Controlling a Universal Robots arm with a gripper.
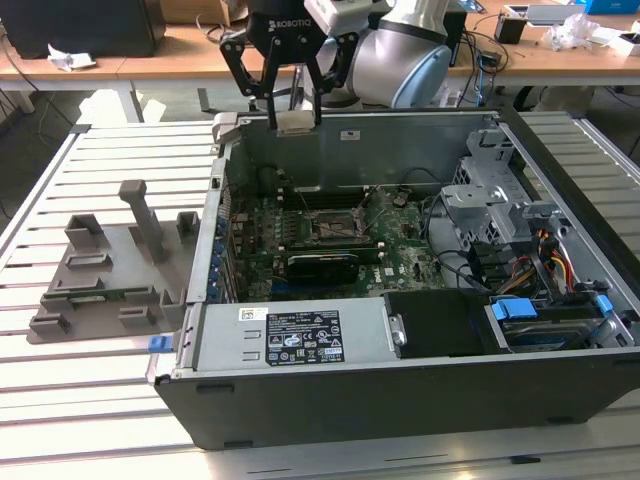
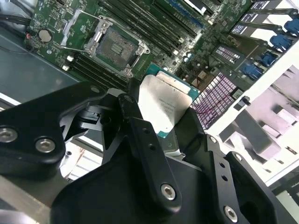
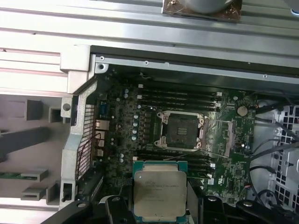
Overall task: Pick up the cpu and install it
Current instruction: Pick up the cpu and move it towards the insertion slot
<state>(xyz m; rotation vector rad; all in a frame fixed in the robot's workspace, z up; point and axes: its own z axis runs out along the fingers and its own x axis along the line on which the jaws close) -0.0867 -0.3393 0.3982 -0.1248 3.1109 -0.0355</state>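
The cpu (image 1: 293, 122) is a thin silvery square with a green rim, and my gripper (image 1: 294, 116) is shut on it. It hangs above the inside of the open computer case (image 1: 300, 400). Both wrist views show the cpu (image 2: 161, 105) (image 3: 159, 193) pinched flat between the black fingers (image 2: 140, 126) (image 3: 117, 207). The socket (image 1: 328, 222) (image 2: 117, 46) (image 3: 182, 130) on the green motherboard stands open and bare, with its metal frame (image 3: 231, 135) folded out beside it. The cpu is raised above the board, short of the socket.
A grey fixture (image 1: 110, 270) with slots and posts lies on the slatted table at the exterior view's left. Inside the case are a long black card (image 1: 325, 265), a labelled power supply (image 1: 290, 335), a metal drive cage (image 1: 490, 200) and loose cables (image 1: 550, 260).
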